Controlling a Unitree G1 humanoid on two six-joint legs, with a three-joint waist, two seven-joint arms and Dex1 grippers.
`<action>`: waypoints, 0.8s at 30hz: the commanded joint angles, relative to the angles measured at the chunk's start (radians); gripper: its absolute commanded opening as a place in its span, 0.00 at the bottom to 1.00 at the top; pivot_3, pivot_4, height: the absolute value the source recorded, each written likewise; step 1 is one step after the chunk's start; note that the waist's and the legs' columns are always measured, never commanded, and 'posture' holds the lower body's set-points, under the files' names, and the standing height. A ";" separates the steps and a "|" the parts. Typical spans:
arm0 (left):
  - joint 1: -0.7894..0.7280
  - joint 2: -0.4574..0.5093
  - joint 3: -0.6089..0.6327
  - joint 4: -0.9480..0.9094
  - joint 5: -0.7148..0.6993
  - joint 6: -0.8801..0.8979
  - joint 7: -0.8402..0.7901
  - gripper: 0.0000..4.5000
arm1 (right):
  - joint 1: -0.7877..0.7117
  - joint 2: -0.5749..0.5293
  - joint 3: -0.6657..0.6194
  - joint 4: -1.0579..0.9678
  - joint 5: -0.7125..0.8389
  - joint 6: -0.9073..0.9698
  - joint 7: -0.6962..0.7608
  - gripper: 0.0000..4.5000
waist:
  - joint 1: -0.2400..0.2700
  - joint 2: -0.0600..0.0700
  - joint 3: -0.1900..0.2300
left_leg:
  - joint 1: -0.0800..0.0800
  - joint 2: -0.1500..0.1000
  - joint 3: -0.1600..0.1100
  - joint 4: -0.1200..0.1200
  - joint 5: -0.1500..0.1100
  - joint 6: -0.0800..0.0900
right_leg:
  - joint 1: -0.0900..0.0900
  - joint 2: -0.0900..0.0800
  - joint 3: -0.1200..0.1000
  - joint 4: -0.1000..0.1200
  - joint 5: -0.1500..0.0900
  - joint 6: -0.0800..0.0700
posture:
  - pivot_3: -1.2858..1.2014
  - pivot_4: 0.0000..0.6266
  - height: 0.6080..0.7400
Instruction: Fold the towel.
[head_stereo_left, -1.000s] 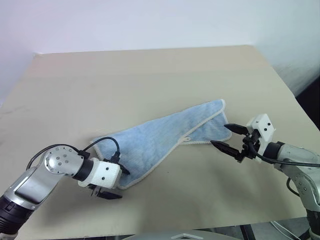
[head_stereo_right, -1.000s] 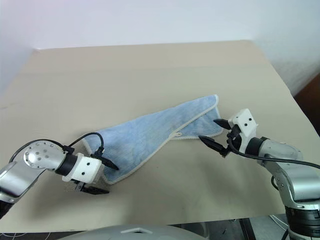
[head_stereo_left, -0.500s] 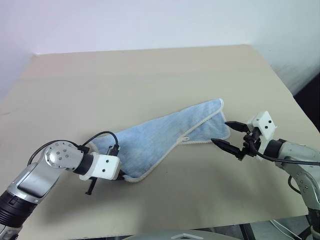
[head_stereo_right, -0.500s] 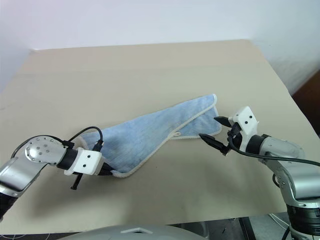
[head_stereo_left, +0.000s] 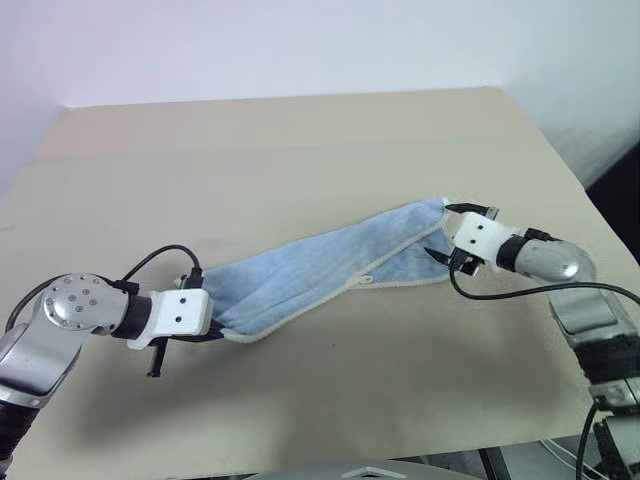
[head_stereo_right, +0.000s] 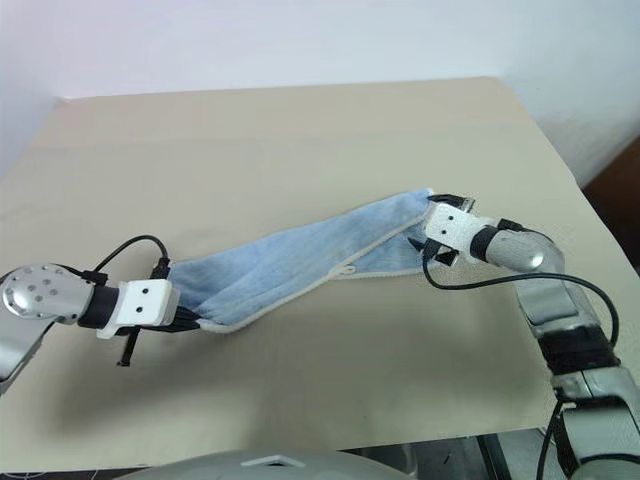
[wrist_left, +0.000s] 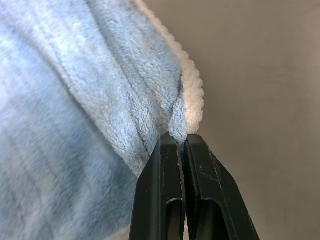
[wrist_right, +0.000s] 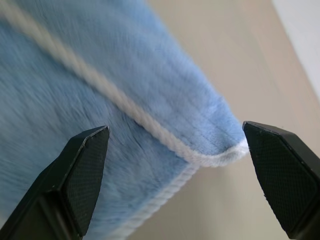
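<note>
The light-blue towel with its cream border lies bunched in a long diagonal band on the beige table. My left gripper is at the towel's near-left end, shut on the bordered edge. In the left wrist view the gripper pinches a fold of towel. My right gripper is at the far-right corner, open, one finger above the corner and one below. In the right wrist view that bordered corner lies between the widely spread fingertips.
A small loop sticks out of the towel's near edge at mid-length. The table's right edge drops to dark floor close behind my right arm. A white wall runs along the far edge.
My left gripper shut on the towel's near-left corner and drew it left, pulling the cloth into a narrower band. My right gripper moved forward onto the far-right corner and rolled, staying open.
</note>
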 joint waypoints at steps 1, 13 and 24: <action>0.015 -0.003 0.029 -0.035 -0.001 0.001 0.029 0.01 | -0.108 -0.031 0.062 0.190 -0.172 -0.218 -0.125 1.00 | -0.007 0.000 0.000 | 0.000 0.000 0.000 0.000 0.000 0.000 | 0.000 0.000 0.000 0.000 0.000 0.000 | 0.52 0.24 0.91; 0.010 -0.019 0.012 -0.035 0.016 0.000 0.074 0.01 | -0.319 0.013 0.157 0.507 -0.374 -0.426 -0.360 1.00 | -0.024 0.000 0.000 | 0.001 -0.001 0.000 0.000 0.001 -0.001 | 0.000 0.000 0.001 0.003 0.000 0.000 | 0.52 0.24 0.91; 0.011 -0.032 0.009 -0.032 0.029 -0.002 0.095 0.00 | -0.348 0.033 0.205 0.566 -0.436 -0.512 -0.428 0.86 | -0.024 0.000 0.000 | 0.002 -0.002 -0.001 0.000 0.001 -0.001 | 0.000 0.000 0.001 0.006 0.000 0.000 | 0.52 0.24 0.91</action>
